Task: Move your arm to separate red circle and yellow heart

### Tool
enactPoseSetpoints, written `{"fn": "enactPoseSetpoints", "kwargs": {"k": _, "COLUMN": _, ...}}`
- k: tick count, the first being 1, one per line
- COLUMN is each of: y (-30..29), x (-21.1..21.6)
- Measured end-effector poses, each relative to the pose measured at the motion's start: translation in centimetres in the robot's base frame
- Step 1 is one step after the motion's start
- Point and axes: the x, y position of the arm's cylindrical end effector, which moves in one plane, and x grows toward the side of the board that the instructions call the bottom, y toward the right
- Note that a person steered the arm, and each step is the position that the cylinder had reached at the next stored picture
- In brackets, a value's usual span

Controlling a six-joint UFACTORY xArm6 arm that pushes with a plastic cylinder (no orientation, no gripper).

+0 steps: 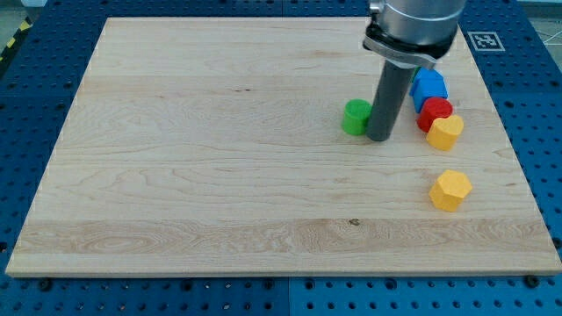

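Saw pale wooden worktop (219,175) on blue pegboard. Found red circle (434,111) still touching yellow heart (445,132) at its lower right, with blue block (429,86) just above. Noted second yellow block (450,190) well below red circle. No jaws fitted, so nothing clenched or released. Found my tip (380,138) left of red circle, near but apart, just beside green block (356,117). Probably staged for a push into the red/yellow seam.

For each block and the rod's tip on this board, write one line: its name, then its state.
my tip: on the board, just right of the green block.
green block: beside the rod.
blue block: above the red circle.
red circle: touching the yellow heart.
yellow heart: against the red circle.
yellow hexagon: apart, alone.
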Motion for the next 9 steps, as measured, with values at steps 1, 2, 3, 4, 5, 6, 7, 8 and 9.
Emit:
{"fn": "enactPoseSetpoints", "kwargs": {"k": 1, "y": -1.9, "x": -2.0}}
{"fn": "enactPoseSetpoints", "kwargs": {"k": 2, "y": -3.0, "x": -3.1}}
{"fn": "enactPoseSetpoints", "kwargs": {"k": 3, "y": -2.6, "x": -3.2}}
{"fn": "enactPoseSetpoints", "kwargs": {"k": 4, "y": -1.0, "x": -1.7}}
{"fn": "enactPoseSetpoints", "kwargs": {"k": 5, "y": 0.6, "x": 0.8}}
{"fn": "enactPoseSetpoints", "kwargs": {"k": 6, "y": 2.5, "x": 2.0}}
{"fn": "enactPoseSetpoints", "kwargs": {"k": 7, "y": 4.8, "x": 3.2}}
{"fn": "enactPoseSetpoints", "kwargs": {"k": 8, "y": 7.5, "x": 4.7}}
{"fn": "enactPoseSetpoints", "kwargs": {"k": 9, "y": 10.4, "x": 4.8}}
